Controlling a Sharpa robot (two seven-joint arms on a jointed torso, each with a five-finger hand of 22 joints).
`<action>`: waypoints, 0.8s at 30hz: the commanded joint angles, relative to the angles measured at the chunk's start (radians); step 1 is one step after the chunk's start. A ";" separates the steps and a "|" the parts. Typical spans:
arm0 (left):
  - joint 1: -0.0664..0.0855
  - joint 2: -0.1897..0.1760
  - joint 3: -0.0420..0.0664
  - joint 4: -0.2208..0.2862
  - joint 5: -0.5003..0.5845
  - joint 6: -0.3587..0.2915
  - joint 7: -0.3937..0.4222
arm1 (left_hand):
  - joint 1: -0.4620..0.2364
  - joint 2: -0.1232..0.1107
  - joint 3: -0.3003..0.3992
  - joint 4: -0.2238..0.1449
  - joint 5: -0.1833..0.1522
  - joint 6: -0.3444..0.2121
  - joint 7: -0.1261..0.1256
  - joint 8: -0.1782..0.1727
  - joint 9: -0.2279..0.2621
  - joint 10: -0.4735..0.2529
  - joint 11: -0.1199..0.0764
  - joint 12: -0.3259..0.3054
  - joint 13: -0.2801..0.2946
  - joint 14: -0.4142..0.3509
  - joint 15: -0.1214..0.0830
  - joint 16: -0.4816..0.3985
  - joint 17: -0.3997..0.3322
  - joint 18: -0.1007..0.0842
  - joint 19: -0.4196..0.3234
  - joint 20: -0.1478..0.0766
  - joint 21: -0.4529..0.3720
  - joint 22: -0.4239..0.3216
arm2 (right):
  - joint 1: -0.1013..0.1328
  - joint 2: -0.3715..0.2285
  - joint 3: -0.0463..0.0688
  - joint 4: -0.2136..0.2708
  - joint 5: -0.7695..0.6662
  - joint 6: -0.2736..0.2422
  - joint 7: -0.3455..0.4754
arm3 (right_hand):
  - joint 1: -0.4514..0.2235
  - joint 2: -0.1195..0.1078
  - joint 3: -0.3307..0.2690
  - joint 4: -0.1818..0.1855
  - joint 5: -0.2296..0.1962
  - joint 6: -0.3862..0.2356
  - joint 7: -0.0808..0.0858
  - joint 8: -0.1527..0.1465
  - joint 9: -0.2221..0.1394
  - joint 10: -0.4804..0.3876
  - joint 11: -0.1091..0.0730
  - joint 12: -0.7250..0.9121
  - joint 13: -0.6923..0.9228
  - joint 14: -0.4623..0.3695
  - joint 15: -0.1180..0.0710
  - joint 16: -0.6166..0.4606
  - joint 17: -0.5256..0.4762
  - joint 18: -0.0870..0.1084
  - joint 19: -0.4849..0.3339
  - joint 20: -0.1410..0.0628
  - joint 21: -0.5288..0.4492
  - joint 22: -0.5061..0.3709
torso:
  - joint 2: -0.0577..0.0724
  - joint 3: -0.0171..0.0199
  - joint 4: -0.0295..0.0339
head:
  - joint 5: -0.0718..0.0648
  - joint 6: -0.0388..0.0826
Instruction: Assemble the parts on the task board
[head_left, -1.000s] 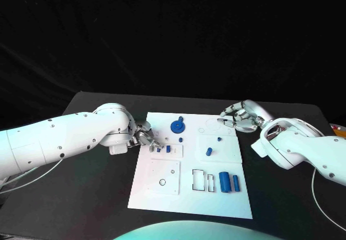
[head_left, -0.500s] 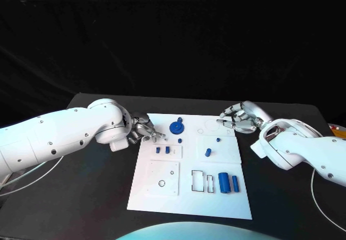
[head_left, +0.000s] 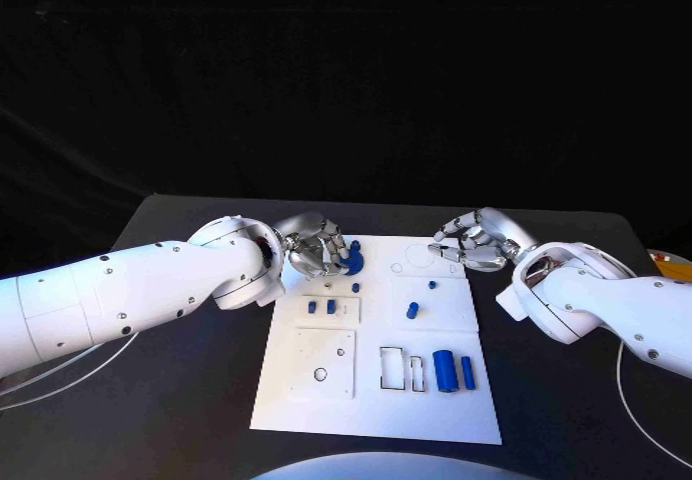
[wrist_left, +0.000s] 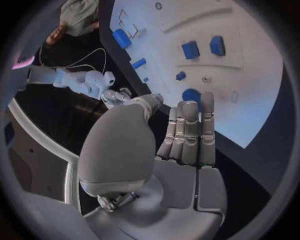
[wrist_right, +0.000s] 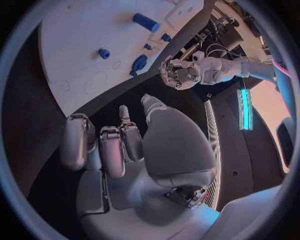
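The left hand (head_left: 315, 246) hovers over the round blue part (head_left: 351, 262) on the white board (head_left: 378, 400), fingers (wrist_left: 189, 131) straight and empty, probably to grasp it. The right hand (head_left: 469, 241) waits curled, holding nothing.

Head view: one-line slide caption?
Left hand hovers at the blue disc on the white board; right hand waits at the far corner.

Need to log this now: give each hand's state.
Left hand: open, holding nothing, over the blue round part.
Right hand: fingers curled in, holding nothing.
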 joint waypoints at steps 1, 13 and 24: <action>-0.005 0.014 -0.006 -0.006 -0.190 -0.100 0.152 | 0.027 -0.008 -0.002 -0.013 -0.006 0.014 -0.004 -0.017 -0.013 -0.003 0.001 -0.021 -0.029 -0.008 0.000 0.002 -0.010 0.013 0.006 -0.001 -0.006 -0.002 | -0.001 0.000 0.000 0.001 -0.008 0.005 0.015 | -0.007 -0.001 -0.007 0.001 0.007 -0.005 -0.004 0.007 0.001 -0.005 -0.002 -0.005 0.078 0.068 -0.006 -0.007 0.107 0.019 -0.009 0.002 -0.007 0.029 | 0.001 -0.0001 -0.0007 | -0.003 0.004; -0.017 0.060 -0.019 -0.031 -0.401 -0.031 0.140 | 0.075 -0.014 -0.037 -0.033 -0.003 0.097 -0.027 -0.104 -0.058 0.012 0.002 -0.084 -0.123 0.064 -0.001 0.132 0.066 0.008 0.038 -0.003 0.049 0.053 | -0.002 0.001 0.000 0.002 -0.008 0.003 0.020 | -0.004 0.000 -0.006 -0.001 0.008 -0.006 -0.004 0.007 0.001 -0.011 -0.002 -0.012 0.070 0.064 -0.006 -0.011 0.092 0.022 -0.017 0.002 -0.021 0.017 | 0.002 -0.0010 -0.0005 | -0.005 0.002; -0.024 0.114 -0.029 -0.085 -0.474 0.045 0.114 | 0.079 -0.013 -0.060 -0.030 -0.003 0.112 -0.022 -0.139 -0.069 0.002 0.006 -0.114 -0.157 0.078 0.003 0.182 0.082 -0.003 0.070 0.000 0.109 0.122 | -0.002 0.002 0.000 0.002 -0.008 0.001 0.019 | -0.003 0.000 -0.006 -0.001 0.008 -0.007 -0.003 0.007 0.001 -0.015 -0.002 -0.016 0.067 0.062 -0.006 -0.014 0.084 0.024 -0.020 0.002 -0.028 0.012 | 0.002 0.0003 -0.0010 | -0.006 0.001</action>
